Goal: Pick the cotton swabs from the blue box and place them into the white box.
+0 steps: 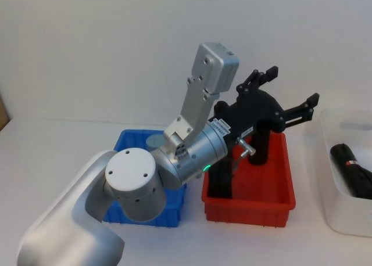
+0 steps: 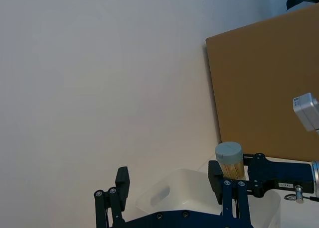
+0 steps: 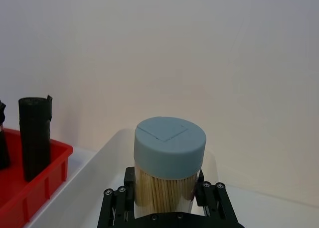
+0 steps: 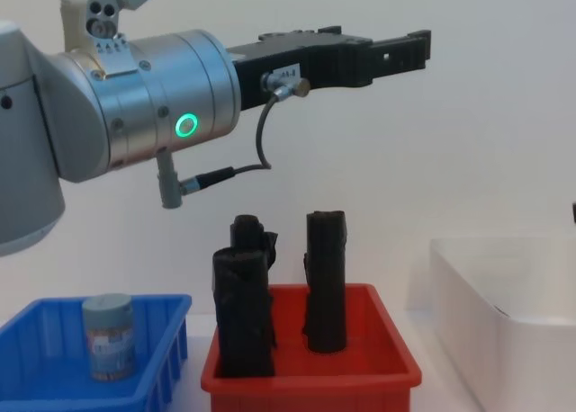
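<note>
step: carry | right gripper (image 3: pixel 164 200) clamped on cotton swabs tub (image 3: pixel 169 161); left gripper (image 1: pixel 278 94) fingers apart, empty | next: release over white box (image 1: pixel 326 179)

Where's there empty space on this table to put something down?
Bare table lies between the red bin and the white box, and behind the blue box. The red bin is crowded with black upright objects, the open left gripper above it. The right gripper holds a cotton swab tub.
</note>
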